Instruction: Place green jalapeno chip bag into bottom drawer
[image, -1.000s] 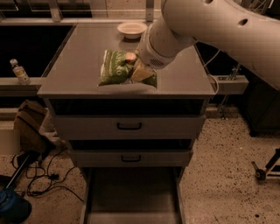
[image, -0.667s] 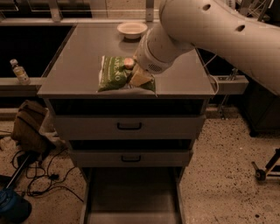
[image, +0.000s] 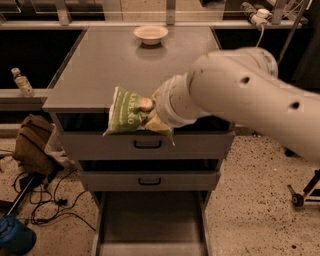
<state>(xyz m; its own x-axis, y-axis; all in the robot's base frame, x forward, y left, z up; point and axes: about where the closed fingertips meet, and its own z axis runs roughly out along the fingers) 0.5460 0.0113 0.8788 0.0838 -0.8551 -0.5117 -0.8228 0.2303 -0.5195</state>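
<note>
End effector (image: 148, 110) pinches puffy light-green crinkly chip bag (image: 125, 114) by rt edge; light, soft, crushable. Grey metal bottom drawer (image: 150, 222) open below.

**Colours and patterns: grey cabinet and surroundings**

- green jalapeno chip bag (image: 126, 117): light green, white patches, pale lettering.
- pincer (image: 150, 113): cream-tan, clamped on the bag's right side, just in front of the cabinet's top front edge.
- arm (image: 240, 95): off-white, with dark round holes.
- worktop (image: 110, 70): plain matt grey.
- bottom drawer (image: 150, 225): same grey, unmarked floor.
- upper drawers (image: 100, 145): grey fronts, black handles.
- bowl (image: 150, 34): white.
- floor (image: 250, 200): beige, dark-speckled.
- sack (image: 32, 145): brown.
- object at lower left (image: 15, 237): blue.
</note>
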